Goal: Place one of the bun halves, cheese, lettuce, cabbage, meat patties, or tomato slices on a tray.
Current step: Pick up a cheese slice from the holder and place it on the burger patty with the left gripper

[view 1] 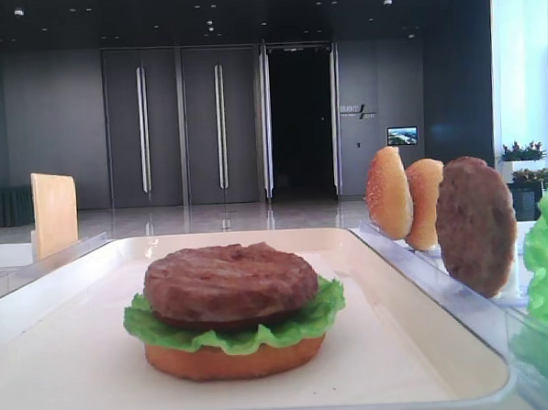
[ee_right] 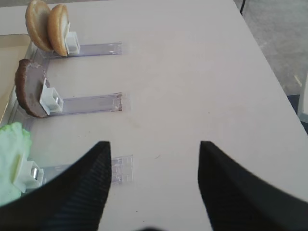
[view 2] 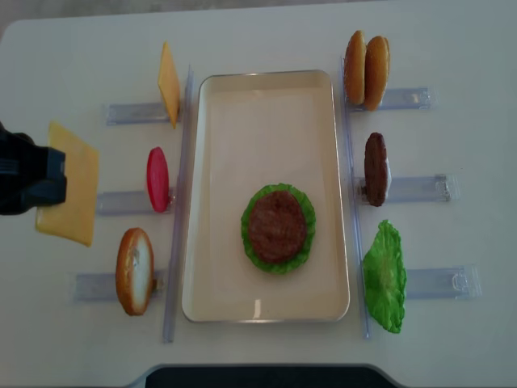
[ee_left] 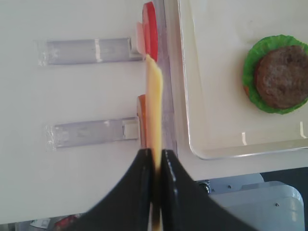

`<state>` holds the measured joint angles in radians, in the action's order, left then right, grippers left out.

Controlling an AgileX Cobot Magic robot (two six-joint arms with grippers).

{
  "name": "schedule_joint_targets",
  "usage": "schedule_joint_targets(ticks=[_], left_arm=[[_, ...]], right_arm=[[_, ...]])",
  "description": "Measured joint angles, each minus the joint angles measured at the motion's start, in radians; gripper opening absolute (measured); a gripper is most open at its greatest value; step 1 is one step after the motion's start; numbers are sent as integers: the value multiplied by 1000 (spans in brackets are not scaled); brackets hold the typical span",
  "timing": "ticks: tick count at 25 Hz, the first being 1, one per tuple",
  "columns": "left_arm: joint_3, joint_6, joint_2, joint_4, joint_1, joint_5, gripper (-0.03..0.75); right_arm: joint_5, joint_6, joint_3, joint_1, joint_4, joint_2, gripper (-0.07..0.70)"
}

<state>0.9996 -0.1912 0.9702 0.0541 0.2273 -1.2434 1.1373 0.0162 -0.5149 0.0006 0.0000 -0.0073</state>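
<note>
Left gripper (ee_left: 155,163), fingers (ee_left: 139,178) clamped on a cheese slice (view 2: 69,183), held left of the tray (view 2: 266,89) above the table (view 2: 452,339). Right gripper (ee_right: 154,163), fingers spread wide, holding nothing. On the tray: bun half (view 1: 234,359), lettuce (view 1: 235,331) and meat patty (view 1: 230,281), stacked.

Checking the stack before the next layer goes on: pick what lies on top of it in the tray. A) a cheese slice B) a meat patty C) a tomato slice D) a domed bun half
B: the meat patty sits uppermost, on lettuce, in the tray.
</note>
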Motion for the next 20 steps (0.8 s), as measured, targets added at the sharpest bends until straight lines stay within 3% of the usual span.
schedule_joint_targets(ticks=[3, 8, 12, 15, 20], left_arm=[[-34, -1, 0, 38, 0, 24, 22], [-92, 20, 3, 158, 0, 154, 22], [-119, 63, 52, 236, 13, 222, 22], [-121, 67, 110, 244, 85, 284, 22], [-121, 14, 224, 258, 289, 438, 22]], right_arm=[[0, 0, 0, 0, 0, 0, 414], [0, 0, 0, 0, 0, 0, 414], [0, 0, 0, 0, 0, 0, 414], [0, 1, 0, 0, 0, 0, 414], [0, 0, 0, 0, 0, 0, 414]])
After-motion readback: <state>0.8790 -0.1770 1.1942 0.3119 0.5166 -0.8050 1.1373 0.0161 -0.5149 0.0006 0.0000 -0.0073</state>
